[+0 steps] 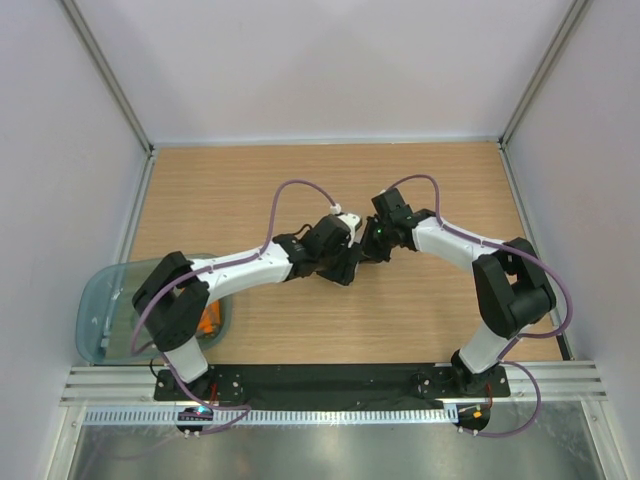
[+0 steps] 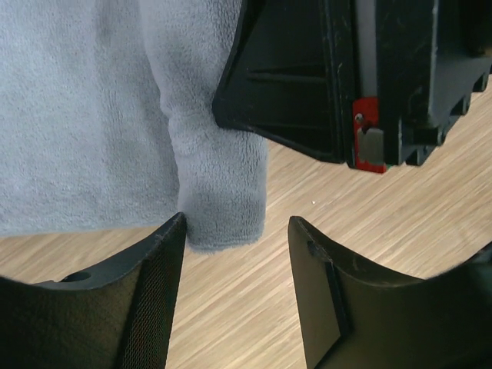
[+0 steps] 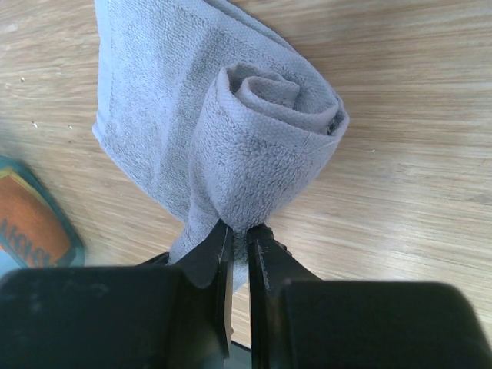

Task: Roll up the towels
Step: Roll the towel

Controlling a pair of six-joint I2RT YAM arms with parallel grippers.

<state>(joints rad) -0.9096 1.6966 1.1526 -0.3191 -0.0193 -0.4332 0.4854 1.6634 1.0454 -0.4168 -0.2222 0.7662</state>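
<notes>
So: one grey towel (image 3: pixel 261 138) pinched in right hand (image 3: pixel 240 229), one orange towel (image 3: pixel 27 223).

A light wooden table (image 1: pixel 420 190) is seen. A translucent teal tub (image 1: pixel 100 300) is set at its left edge, towards the near side. Well to the right of the tub, a grey towel (image 3: pixel 254 146) is laid directly on the wood, one part wound into a roll, the rest spread flat.

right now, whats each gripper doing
left gripper: open, gripping nothing; the grey towel ends at its fingertips
right gripper: shut on the grey towel
</notes>
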